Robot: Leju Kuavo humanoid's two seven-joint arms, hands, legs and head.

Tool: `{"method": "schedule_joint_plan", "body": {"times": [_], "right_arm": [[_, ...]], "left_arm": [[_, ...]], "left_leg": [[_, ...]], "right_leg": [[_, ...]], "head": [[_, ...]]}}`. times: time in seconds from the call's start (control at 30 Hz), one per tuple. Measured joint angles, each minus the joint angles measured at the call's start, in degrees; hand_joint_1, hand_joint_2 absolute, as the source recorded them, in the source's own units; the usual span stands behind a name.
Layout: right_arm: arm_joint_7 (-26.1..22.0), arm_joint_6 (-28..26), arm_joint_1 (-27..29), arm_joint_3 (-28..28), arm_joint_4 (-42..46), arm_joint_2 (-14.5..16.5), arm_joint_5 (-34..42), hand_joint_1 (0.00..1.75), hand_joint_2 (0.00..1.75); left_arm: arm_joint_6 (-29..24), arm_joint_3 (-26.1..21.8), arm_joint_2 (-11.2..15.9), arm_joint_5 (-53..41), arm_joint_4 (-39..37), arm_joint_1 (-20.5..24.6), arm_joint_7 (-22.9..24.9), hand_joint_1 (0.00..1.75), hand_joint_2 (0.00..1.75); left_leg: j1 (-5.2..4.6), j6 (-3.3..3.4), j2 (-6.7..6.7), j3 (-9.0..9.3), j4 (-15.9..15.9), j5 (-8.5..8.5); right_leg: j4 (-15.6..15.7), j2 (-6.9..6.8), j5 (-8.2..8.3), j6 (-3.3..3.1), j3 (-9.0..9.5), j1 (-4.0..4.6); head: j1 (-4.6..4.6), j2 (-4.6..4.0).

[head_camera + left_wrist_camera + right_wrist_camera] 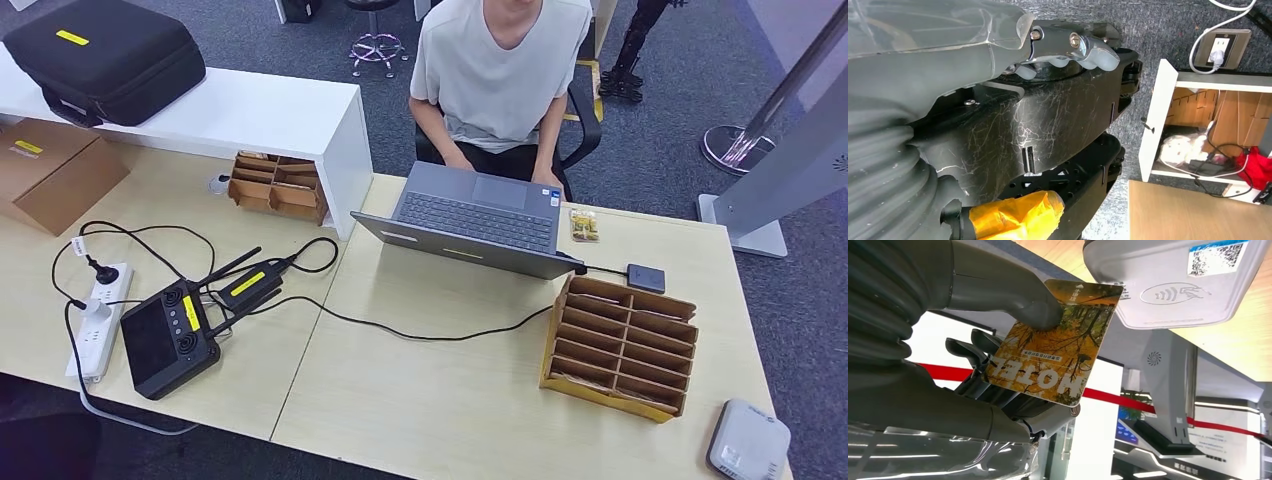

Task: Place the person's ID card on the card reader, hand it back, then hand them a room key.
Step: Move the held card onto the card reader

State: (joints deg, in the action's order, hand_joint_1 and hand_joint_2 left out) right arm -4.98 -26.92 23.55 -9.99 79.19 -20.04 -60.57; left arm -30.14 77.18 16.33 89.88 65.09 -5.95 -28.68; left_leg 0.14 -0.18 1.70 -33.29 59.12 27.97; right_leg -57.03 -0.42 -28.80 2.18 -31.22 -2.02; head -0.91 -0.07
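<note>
A: What sits on the left of the desk (430,400)?
B: A black case (105,55), a power strip (100,320), then a black controller (170,338).
A: And the left hand (1068,50)?
B: Hanging by the robot's body, fingers curled; it seems to hold nothing, though the view is cramped.
A: Further right?
B: A laptop (475,220) before the seated person (500,70), a cardboard organiser (620,345), and the card reader (748,440) at the desk's corner.
A: The card?
B: The right hand (998,365) pinches the hotel card (1053,342) under its thumb, near the reader, apart from it.
</note>
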Motion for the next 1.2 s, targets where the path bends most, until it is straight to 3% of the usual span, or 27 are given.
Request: {"method": "schedule_joint_plan", "body": {"times": [0.57, 0.7, 0.87, 0.97, 1.07, 1.2], "right_arm": [[0.7, -0.8, -2.0, 1.5, 0.7, -1.4, 0.9, 1.75, 1.75], [1.3, -1.0, -2.6, 1.8, 4.2, -4.0, 1.8, 1.75, 1.75], [1.3, 1.1, -6.2, 1.7, 10.2, -10.2, 4.4, 1.75, 1.75], [0.4, 4.0, -11.2, 2.0, 12.3, -13.6, 5.9, 1.75, 1.75], [-0.2, 8.4, -21.4, 4.6, 12.4, -16.3, 5.7, 1.75, 1.75], [1.7, 12.0, -37.7, 14.8, 8.6, -16.3, 0.4, 1.75, 1.75]], "left_arm": [[0.3, 0.0, 0.1, 0.0, 0.0, 0.0, 0.0, 0.0, 1.75], [0.3, 0.2, 0.1, 0.0, 0.0, 0.1, 0.0, 0.0, 1.75], [0.3, 0.3, 0.1, 0.0, 0.0, 0.2, 0.0, 0.0, 1.75], [0.4, 0.9, 0.2, 0.0, 0.0, 0.5, 0.0, 0.0, 1.75], [0.3, 2.2, 0.3, -0.1, 0.0, 1.3, 0.2, 0.0, 1.75], [-3.1, 3.7, 0.4, -6.2, 0.0, 2.3, 2.7, 0.0, 1.75]], "left_leg": [[-0.01, 0.0, -0.02, 0.01, 0.0, 0.0], [-0.03, 0.0, -0.03, -0.02, 0.0, 0.0], [-0.04, 0.02, -0.13, 0.0, 0.0, -0.01], [-0.05, 0.03, -0.24, -0.06, 0.0, -0.03], [-0.03, 0.0, -0.66, 0.0, 0.0, -0.05], [0.0, -0.03, -0.85, 0.15, 0.0, -0.15]], "right_leg": [[0.0, 0.01, 0.01, 0.0, 0.05, -0.01], [0.0, 0.04, 0.02, 0.01, 0.04, -0.02], [0.0, 0.16, 0.08, 0.04, 0.03, -0.02], [0.0, 0.26, 0.17, 0.01, 0.03, -0.03], [-0.1, 0.7, 0.32, 0.0, -0.02, -0.01], [-0.1, 0.9, 0.4, -0.03, -0.02, 0.01]], "head": [[0.01, 0.0], [0.0, 0.0], [0.01, 0.0], [0.01, 0.0], [0.01, 0.0], [0.02, 0.0]]}}
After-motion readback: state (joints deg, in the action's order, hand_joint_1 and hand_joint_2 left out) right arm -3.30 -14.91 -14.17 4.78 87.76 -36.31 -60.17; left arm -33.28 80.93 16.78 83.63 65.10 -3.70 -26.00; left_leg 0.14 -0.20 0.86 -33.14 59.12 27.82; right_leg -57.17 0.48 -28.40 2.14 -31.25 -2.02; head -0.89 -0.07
